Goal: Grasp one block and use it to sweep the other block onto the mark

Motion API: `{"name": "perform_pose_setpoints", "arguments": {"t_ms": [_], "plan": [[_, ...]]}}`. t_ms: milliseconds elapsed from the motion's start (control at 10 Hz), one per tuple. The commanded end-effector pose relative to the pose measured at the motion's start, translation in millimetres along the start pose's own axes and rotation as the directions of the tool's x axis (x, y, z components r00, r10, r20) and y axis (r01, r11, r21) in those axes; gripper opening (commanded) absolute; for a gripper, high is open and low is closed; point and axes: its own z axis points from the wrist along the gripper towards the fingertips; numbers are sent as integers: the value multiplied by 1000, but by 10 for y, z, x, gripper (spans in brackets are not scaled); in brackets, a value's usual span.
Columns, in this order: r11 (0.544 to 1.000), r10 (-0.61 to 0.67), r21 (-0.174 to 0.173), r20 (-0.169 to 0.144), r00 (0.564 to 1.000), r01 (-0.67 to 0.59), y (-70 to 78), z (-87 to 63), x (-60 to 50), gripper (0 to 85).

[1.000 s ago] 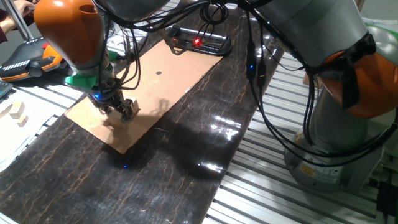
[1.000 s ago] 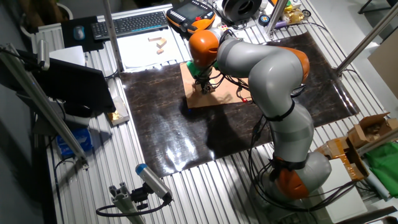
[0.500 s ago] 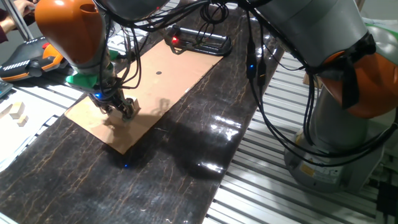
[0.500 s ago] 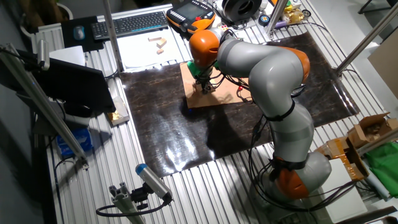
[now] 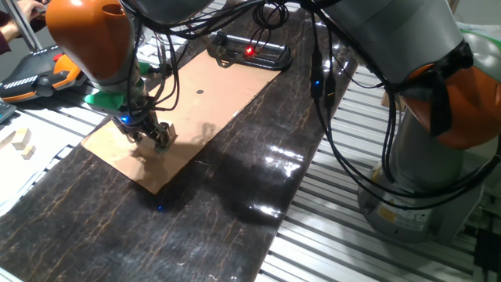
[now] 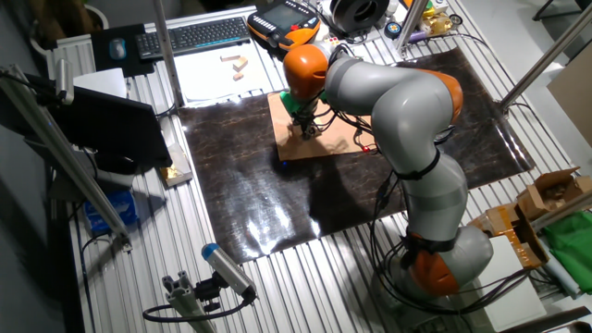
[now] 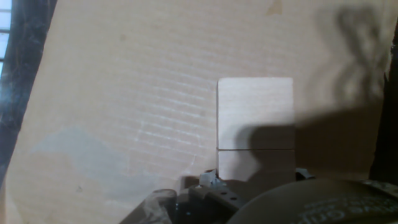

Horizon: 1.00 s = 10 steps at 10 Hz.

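- Blocks first: in the hand view two pale wooden blocks lie end to end on the cardboard sheet, the near block against the far block with only a thin seam between them.
- The near block's lower edge meets the dark gripper hardware at the bottom of the hand view; whether the fingers clamp it or merely stand at its sides cannot be told, as the fingertips are mostly out of frame and in shadow.
- In one fixed view the gripper is down at the cardboard sheet, near its corner closest to the camera; a pale block is partly hidden there behind the fingers.
- In the other fixed view the gripper is likewise low over the cardboard sheet; it is too small there to judge the finger gap.
- The mark, a tiny black dot, sits on the sheet well apart from the gripper, toward the far end of the cardboard.
- The sheet lies on a dark glossy mat over the slatted aluminium table.
- Beyond the sheet's far end is a black device with a red light.
- In the other fixed view a keyboard lies at the table's far side.
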Motion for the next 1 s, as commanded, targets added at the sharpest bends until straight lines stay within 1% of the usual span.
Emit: {"name": "perform_pose_setpoints", "arguments": {"t_ms": [0,500,900], "plan": [[1000,-6,1,0,1000,6,-4,5,-14,7],[1000,-19,0,-3,1000,19,-15,20,-83,7],[1000,-29,1,2,1000,29,-18,14,-114,7]]}}
